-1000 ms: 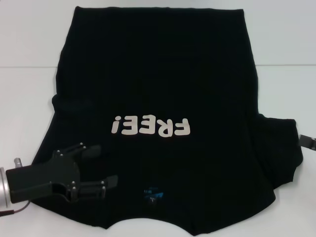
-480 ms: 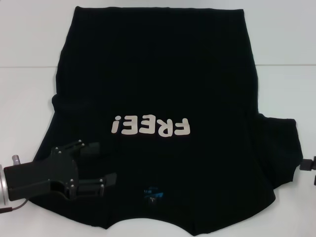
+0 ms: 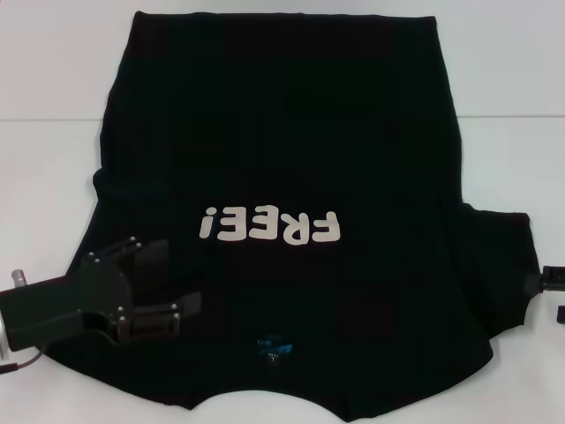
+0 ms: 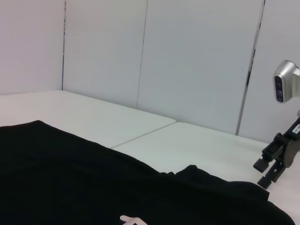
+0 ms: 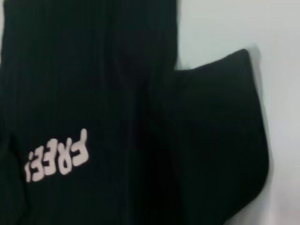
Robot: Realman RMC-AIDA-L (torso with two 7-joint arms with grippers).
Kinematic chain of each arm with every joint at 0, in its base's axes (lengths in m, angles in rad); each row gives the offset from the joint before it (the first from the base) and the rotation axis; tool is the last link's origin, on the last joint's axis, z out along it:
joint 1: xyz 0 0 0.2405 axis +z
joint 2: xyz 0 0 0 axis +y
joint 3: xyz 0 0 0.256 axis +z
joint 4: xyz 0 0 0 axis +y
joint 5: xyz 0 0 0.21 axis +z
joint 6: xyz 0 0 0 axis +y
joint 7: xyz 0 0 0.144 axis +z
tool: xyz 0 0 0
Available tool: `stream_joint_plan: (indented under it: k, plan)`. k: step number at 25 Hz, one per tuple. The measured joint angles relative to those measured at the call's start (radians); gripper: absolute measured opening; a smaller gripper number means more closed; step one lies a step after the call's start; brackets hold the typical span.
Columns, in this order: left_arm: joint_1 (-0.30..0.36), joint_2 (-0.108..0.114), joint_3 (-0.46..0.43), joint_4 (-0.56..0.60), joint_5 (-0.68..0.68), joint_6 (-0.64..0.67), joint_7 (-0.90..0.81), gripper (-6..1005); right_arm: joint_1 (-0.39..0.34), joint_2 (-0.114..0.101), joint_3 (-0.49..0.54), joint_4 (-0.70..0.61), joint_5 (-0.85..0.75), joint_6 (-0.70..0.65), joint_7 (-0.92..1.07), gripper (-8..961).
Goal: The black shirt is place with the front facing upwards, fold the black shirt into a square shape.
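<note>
The white desk (image 3: 53, 177) spans the whole scene, with a thin seam running across it behind the shirt. Spread flat over most of it lies the black shirt (image 3: 282, 159), front up, its collar toward the robot and its hem at the far side, so the off-white "FREE!" print (image 3: 269, 225) reads upside down from the head view. The sleeve on the robot's right (image 3: 499, 269) sticks out flat to the side; the one on the robot's left is tucked in close to the body, partly under the arm there. A small blue neck label (image 3: 272, 344) sits just inside the collar, near the desk's front edge.

The left tool (image 3: 172, 283) hangs over the shirt's left shoulder area, its 2 fingers spread apart with nothing between them; whether they touch the cloth I cannot tell. The right tool (image 3: 552, 287) barely shows at the desk's right edge, just beside the outstretched sleeve's cuff. From the left wrist view its 2 fingers (image 4: 265, 166) point down toward the desk next to the sleeve, with a gap between them and nothing in it.
</note>
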State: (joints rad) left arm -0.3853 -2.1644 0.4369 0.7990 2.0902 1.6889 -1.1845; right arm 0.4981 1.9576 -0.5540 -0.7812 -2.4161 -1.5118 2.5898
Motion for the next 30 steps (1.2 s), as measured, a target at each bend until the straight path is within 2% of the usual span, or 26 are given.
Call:
stream_joint_plan:
  k: [7, 23, 30]
  plan:
    - [0.001, 0.000, -0.023, 0.001, -0.004, -0.005, -0.005, 945, 0.026, 0.001, 0.000, 0.013, -0.046, 0.018, 0.017, 941]
    - [0.003, 0.000, -0.040, 0.000, -0.019, -0.007, -0.006, 944, 0.091, 0.019, -0.029, 0.092, -0.049, 0.071, 0.005, 942]
    - [0.003, 0.000, -0.040, 0.000, -0.025, -0.006, -0.006, 945, 0.101, 0.022, -0.031, 0.094, -0.049, 0.086, 0.006, 885]
